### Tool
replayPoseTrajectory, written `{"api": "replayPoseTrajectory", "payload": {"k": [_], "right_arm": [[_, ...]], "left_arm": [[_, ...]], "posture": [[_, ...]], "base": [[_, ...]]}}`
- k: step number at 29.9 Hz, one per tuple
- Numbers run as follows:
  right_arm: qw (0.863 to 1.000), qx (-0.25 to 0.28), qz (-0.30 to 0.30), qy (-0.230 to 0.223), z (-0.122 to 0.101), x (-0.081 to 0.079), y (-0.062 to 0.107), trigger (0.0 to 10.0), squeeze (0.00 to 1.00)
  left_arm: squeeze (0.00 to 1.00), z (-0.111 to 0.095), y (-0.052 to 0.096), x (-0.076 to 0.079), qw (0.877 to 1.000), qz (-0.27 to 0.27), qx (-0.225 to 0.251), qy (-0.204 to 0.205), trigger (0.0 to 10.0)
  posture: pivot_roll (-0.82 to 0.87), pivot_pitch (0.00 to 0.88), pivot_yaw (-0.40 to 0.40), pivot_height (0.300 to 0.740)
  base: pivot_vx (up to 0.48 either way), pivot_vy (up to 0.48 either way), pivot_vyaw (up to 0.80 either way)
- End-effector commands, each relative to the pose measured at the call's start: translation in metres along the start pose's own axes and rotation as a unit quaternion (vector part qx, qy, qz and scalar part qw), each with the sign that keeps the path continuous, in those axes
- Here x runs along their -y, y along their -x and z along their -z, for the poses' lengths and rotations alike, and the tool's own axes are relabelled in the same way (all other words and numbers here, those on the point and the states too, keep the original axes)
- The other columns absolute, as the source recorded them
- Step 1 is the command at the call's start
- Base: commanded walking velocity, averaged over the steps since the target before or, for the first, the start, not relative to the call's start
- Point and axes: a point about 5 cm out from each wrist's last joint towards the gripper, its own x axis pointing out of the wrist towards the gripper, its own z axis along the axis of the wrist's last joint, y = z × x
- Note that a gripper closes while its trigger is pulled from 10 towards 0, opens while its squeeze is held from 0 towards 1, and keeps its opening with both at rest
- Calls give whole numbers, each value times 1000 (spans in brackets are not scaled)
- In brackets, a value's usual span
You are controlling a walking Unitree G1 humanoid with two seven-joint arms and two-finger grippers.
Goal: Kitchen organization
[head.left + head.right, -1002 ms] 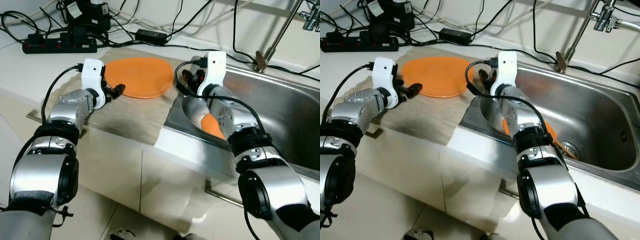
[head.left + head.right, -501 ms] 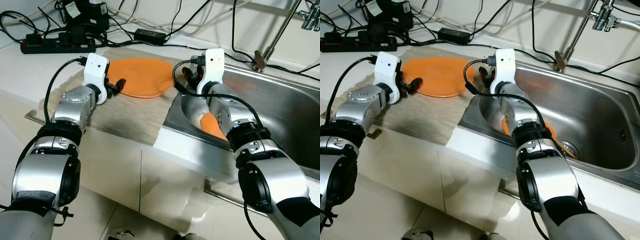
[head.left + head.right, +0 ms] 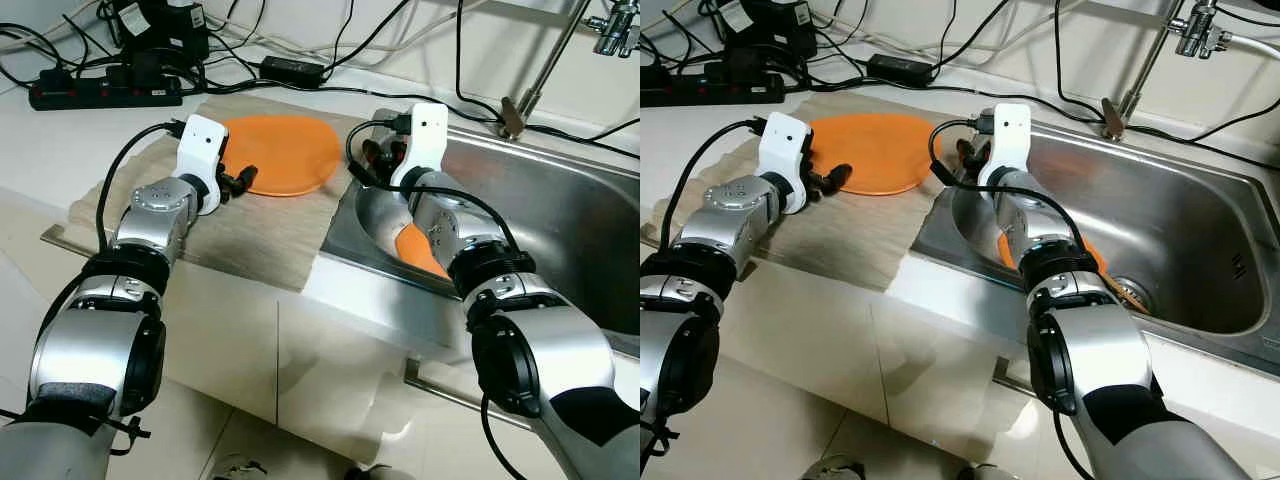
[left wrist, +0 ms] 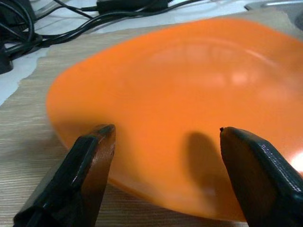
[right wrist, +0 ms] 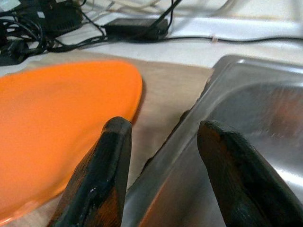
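Orange plate (image 3: 277,152) is lying flat on the cloth-covered worktop (image 3: 250,235), beside the sink (image 3: 1200,250). Left end effector (image 3: 237,182) is being held open just at its near-left rim, nearer than the right end effector (image 3: 378,158), also open, over the sink edge.

An orange plate (image 3: 275,152) lies on a beige mat (image 3: 240,215) on the white counter (image 3: 60,140). The left gripper (image 3: 236,183) sits at the plate's near left edge, its black fingers pointing at the rim. The right gripper (image 3: 377,160) hangs by the sink's (image 3: 560,200) left rim, just right of the plate. Another orange dish (image 3: 418,250) lies in the sink, partly hidden by the right arm. A power strip (image 3: 105,93), an adapter (image 3: 292,70) and black cables lie behind the mat. A tap (image 3: 560,50) rises behind the sink.
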Motion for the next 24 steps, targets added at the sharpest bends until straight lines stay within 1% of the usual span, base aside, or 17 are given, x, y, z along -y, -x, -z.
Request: {"api": "replayPoseTrajectory", "payload": {"k": [1, 5, 9, 10, 11, 12, 13, 15, 16, 17, 18, 19, 21, 24], "right_arm": [[1000, 7, -3, -5, -7, -1, -1, 10000, 0], [1000, 2, -6, -17, -5, -3, -2, 10000, 0], [999, -6, -16, -45, -2, -9, -3, 10000, 0], [999, -6, -16, -45, -2, -9, -3, 10000, 0], [998, -3, -21, -60, -2, -11, -4, 10000, 0], [994, 3, -35, -101, -3, -17, -5, 10000, 0], [994, 3, -35, -101, -3, -17, -5, 10000, 0], [987, 8, -50, -152, -4, -23, -6, 10000, 0], [984, 8, -56, -170, -4, -25, -6, 10000, 0], [981, 2, -57, -188, 0, -27, -6, 10000, 247], [978, -2, -57, -198, 3, -29, -6, 10000, 792], [977, -7, -56, -207, 6, -31, -6, 10000, 1000], [974, -12, -66, -215, 11, -35, -6, 10000, 1000], [974, -14, -69, -214, 13, -38, -6, 10000, 1000]], "left_arm": [[0, 28, 2, 10, 998, 24, -56, -14, 10000], [0, 34, 2, 12, 997, 28, -65, -14, 10000], [0, 44, 3, 18, 996, 39, -76, -23, 10000], [0, 44, 3, 18, 996, 39, -76, -23, 10000], [0, 45, 3, 20, 996, 43, -76, -25, 10000], [0, 45, 3, 21, 996, 47, -72, -26, 10000], [0, 45, 3, 21, 996, 47, -72, -26, 10000], [0, 45, 3, 22, 996, 50, -70, -27, 10000], [0, 45, 3, 23, 996, 51, -69, -27, 10000], [0, 45, 3, 23, 996, 52, -69, -28, 10000], [0, 45, 3, 23, 996, 52, -69, -28, 10000], [0, 45, 3, 24, 996, 54, -67, -29, 10000], [0, 44, 3, 24, 996, 56, -65, -31, 10000], [0, 45, 3, 25, 996, 58, -64, -32, 10000]], "posture": [[-31, 37, -65, 740], [-32, 39, -66, 740], [-32, 44, -70, 740], [-32, 44, -70, 740], [-32, 45, -72, 740], [-31, 45, -72, 740], [-31, 45, -72, 740], [-30, 47, -73, 740], [-29, 47, -73, 740], [-27, 47, -76, 740], [-27, 47, -76, 740], [-24, 49, -77, 740], [-20, 51, -79, 740], [-15, 54, -82, 740]], "base": [[0, 0, 0], [0, 0, 0], [0, 0, 0], [0, 0, 0], [0, 0, 0], [0, 0, 0], [0, 0, 0], [0, 0, 0], [0, 0, 0], [0, 0, 0], [0, 0, 0], [0, 0, 0], [0, 0, 0], [0, 0, 0]]}}
